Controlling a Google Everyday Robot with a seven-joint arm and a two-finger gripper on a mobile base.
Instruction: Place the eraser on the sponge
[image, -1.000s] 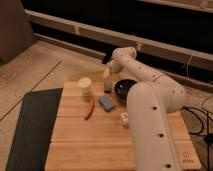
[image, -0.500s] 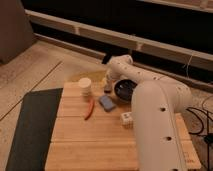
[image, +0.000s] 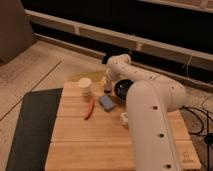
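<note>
Eraser, the grey-brown block (image: 107, 92) with a black base, seems to be the upright piece on the pale wooden slatted tabletop (image: 100, 145), right under the gripper (image: 107, 89) and just beyond the far end of the flat blue-grey rectangular sponge (image: 106, 103). The sponge's upper face shows no such block on it, so the eraser does not lie where the task wants it.

The gripper hangs at the end of the white arm (image: 150, 115), pointing down between the cream cylinder (image: 85, 86) and the round dark bowl (image: 123, 90). Its jaws stand apart, and nothing can be seen clamped between them.

My judgement is that the step in hand is the pick. The jaws need to straddle the block squarely and close on it. After that comes a small lift and a short carry toward the sponge's middle, keeping clear of the thin red chili-shaped piece (image: 89, 108) that lies near the sponge.

No brand, label or writing can be read anywhere. The small white object (image: 124, 118) beside the arm carries dark marks, but they are illegible.
</note>
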